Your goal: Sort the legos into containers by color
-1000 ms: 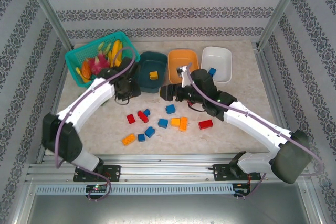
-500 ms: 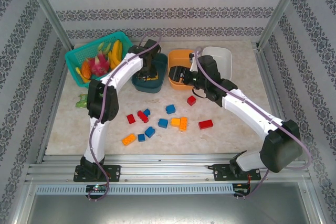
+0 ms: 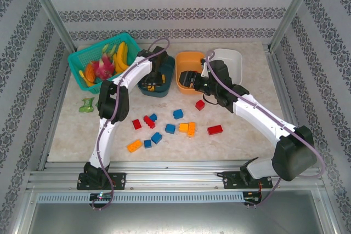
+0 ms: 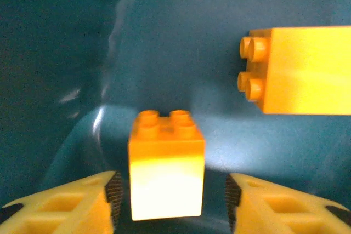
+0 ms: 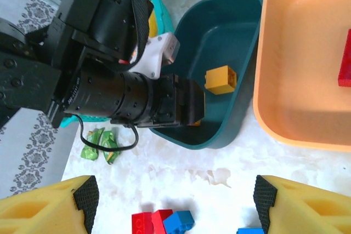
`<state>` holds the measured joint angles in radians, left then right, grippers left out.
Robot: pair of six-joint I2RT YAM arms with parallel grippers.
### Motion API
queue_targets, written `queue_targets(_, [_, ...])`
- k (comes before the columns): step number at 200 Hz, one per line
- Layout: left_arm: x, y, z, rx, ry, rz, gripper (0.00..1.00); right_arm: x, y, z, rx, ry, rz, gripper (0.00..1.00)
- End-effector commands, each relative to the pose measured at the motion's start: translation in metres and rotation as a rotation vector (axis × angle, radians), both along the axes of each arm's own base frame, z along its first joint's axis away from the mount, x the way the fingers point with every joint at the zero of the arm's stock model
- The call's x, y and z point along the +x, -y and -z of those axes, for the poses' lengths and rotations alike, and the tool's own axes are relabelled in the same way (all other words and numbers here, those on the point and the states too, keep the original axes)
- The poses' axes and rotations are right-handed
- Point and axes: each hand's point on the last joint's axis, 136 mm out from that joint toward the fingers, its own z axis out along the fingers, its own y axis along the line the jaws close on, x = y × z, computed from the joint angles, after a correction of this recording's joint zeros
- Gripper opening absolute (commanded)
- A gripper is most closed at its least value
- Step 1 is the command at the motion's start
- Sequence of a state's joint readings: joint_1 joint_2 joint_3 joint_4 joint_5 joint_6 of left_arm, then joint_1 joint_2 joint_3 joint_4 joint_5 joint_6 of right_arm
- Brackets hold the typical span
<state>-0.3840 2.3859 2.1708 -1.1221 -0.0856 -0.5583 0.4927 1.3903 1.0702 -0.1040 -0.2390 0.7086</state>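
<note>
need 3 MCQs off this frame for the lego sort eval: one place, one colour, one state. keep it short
1. Where is the left gripper?
A) over the mesh basket
B) inside the dark teal tub
C) over the white tub

2. What colour are the bricks in the dark teal tub?
A) red
B) blue
C) orange-yellow

3. How does the right gripper stand?
A) shut on a brick
B) open, gripping nothing
C) shut, empty

Answers:
1 B: the left wrist view has teal walls around its fingers.
2 C: both bricks seen there are orange-yellow.
3 B: the right wrist view shows its fingers wide apart with nothing held.
</note>
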Motion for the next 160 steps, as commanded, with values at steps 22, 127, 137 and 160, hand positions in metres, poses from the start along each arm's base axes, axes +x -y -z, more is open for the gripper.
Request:
queue_targets(22, [0.005, -0.007, -0.029, -0.004, 0.029, -0.002, 0.66, -0.019, 0.010, 0.004, -0.042, -0.014, -0.027, 0.77])
queue_targets(127, [-0.084, 0.005, -0.182, -0.396, 0.381, 0.037, 0.87, -0.078, -0.009, 0.082, -0.503, -0.216, -0.217, 0.76])
queue_targets(137, [-0.103, 0.008, -0.182, -0.454, 0.394, 0.052, 0.88, -0.080, -0.014, 0.095, -0.543, -0.265, -0.245, 0.76])
queue_targets(160, [-0.150, 0.010, -0.173, -0.559, 0.399, 0.085, 0.89, -0.085, -0.028, 0.126, -0.647, -0.345, -0.317, 0.76])
